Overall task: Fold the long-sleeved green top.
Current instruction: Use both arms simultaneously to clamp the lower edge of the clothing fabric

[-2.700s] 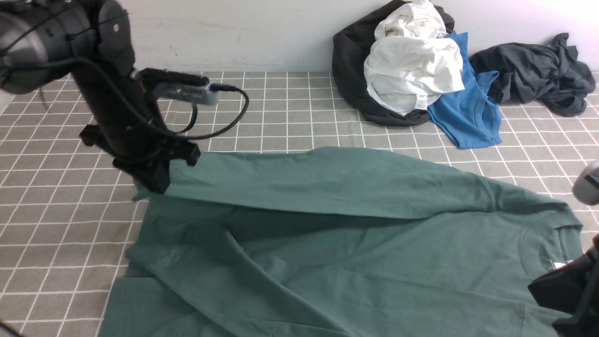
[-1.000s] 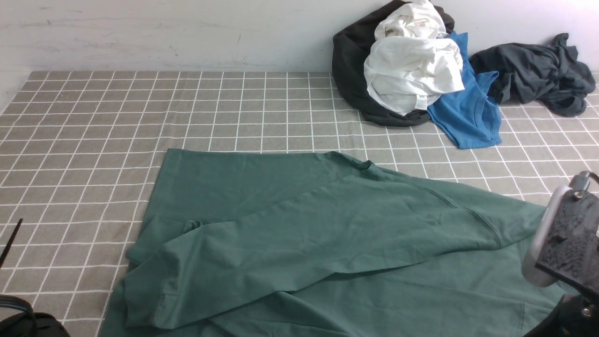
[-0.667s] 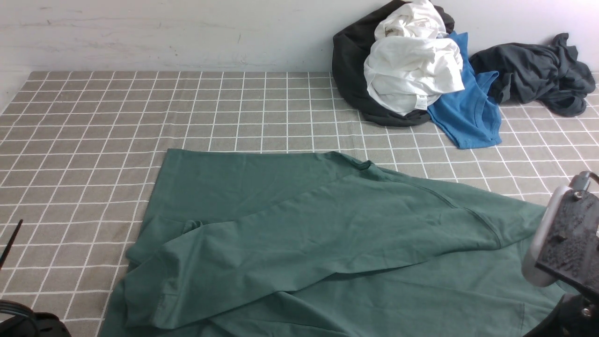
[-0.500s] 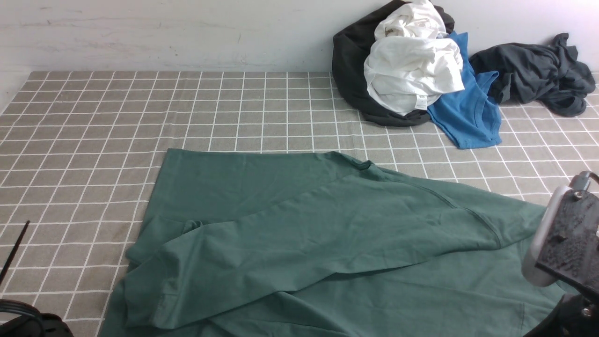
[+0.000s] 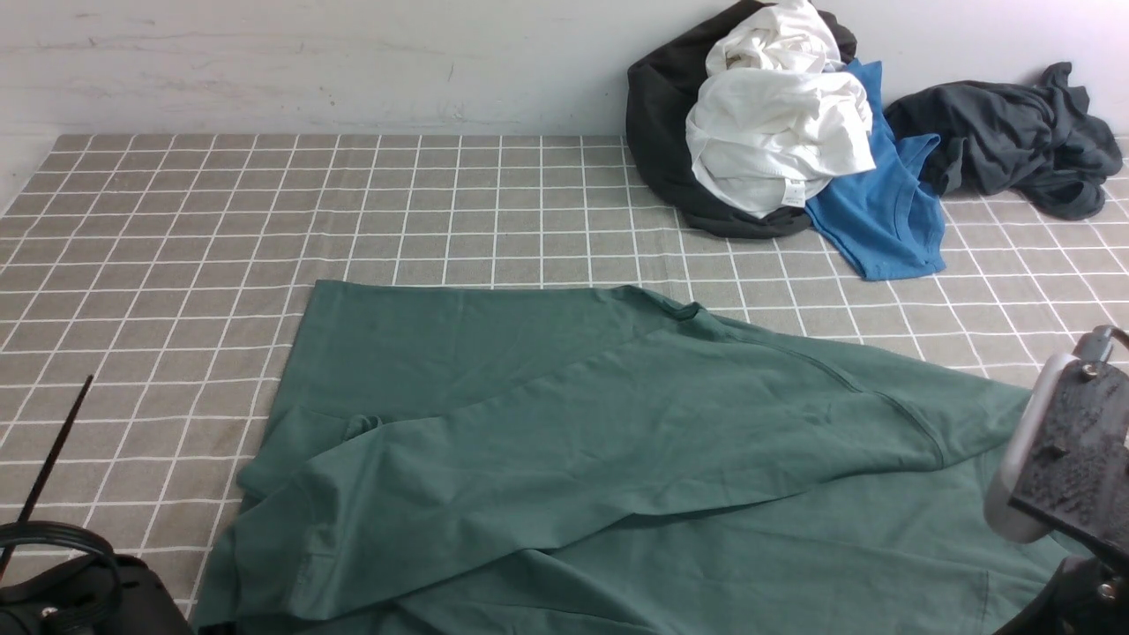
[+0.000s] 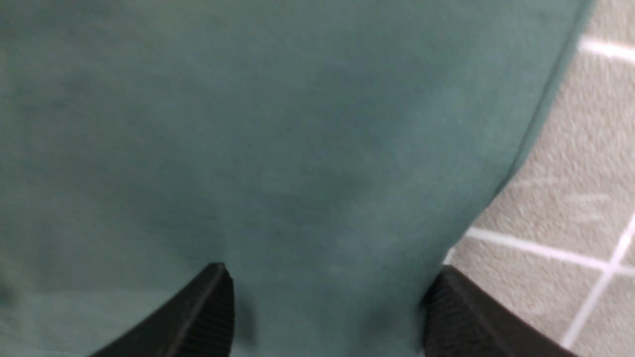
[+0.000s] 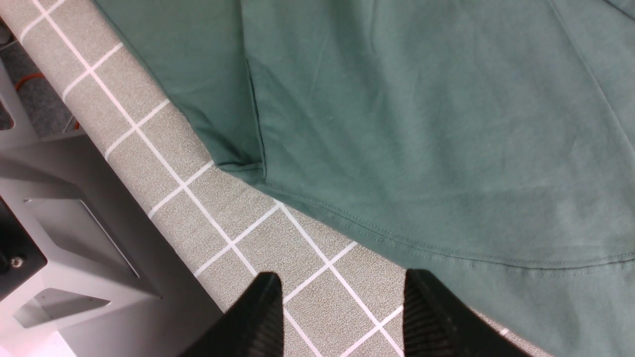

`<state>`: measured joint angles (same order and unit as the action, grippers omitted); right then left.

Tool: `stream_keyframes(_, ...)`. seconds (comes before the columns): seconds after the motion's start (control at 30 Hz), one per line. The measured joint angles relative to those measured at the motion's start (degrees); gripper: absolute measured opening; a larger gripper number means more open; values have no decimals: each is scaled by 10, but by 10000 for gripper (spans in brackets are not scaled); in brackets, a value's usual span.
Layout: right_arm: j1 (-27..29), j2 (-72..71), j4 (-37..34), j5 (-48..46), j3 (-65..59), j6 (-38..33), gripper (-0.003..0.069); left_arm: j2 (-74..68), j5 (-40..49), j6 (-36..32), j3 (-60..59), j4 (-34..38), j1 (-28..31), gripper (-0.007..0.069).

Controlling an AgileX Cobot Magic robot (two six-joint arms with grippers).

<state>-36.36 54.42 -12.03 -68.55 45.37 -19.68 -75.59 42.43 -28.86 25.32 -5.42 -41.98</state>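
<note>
The green long-sleeved top (image 5: 617, 459) lies spread over the near half of the checked table cloth (image 5: 176, 220), one long sleeve (image 5: 494, 476) folded slantwise across its body. In the left wrist view my left gripper (image 6: 327, 297) hovers close over the green fabric (image 6: 248, 124) beside its edge, jaws wide open and holding nothing. Only a dark part of the left arm (image 5: 79, 591) shows in the front view's near left corner. My right gripper (image 7: 342, 297) stands open over bare cloth just off the top's hem (image 7: 446, 253). The right arm's wrist (image 5: 1058, 459) shows at the right edge.
A pile of clothes sits at the back right by the wall: a black garment (image 5: 661, 132), a white one (image 5: 776, 123), a bright blue tee (image 5: 882, 212) and a dark grey one (image 5: 1005, 132). The table's front edge (image 7: 149, 238) and a grey frame (image 7: 59, 223) lie near my right gripper.
The left arm, earlier at the sleeve's far-left end, has let it go and drawn back to the near left corner. The sleeve now lies across the body. The right arm has moved a little.
</note>
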Motion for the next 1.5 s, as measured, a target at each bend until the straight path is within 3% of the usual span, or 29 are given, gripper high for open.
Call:
stream_keyframes(0.27, 0, 0, 0, 0, 0, 1, 315, -3, -6, 31, 6, -38, 0, 468)
stream_keyframes(0.4, 0, 0, 0, 0, 0, 1, 315, -14, -6, 36, 6, -42, 0, 423)
stream_keyframes(0.47, 0, 0, 0, 0, 0, 1, 315, -26, -6, 38, 6, -42, 0, 335)
stream_keyframes(0.6, 0, 0, 2, 0, 0, 1, 315, -35, -1, 44, 8, -31, 0, 79)
stream_keyframes(0.7, 0, 0, 13, -1, 0, 1, 315, -32, 36, 45, 28, -32, 0, 9)
stream_keyframes(1.03, 0, 13, 30, -2, -2, -53, 357, 7, 197, 34, 79, -37, 0, 3)
stream_keyframes(1.23, 0, 75, 22, 48, -60, -116, 440, 8, 199, 31, 79, -38, 0, 3)
stream_keyframes(1.5, 0, 165, 26, 175, -118, -214, 461, 8, 187, 34, 79, -37, 0, 3)
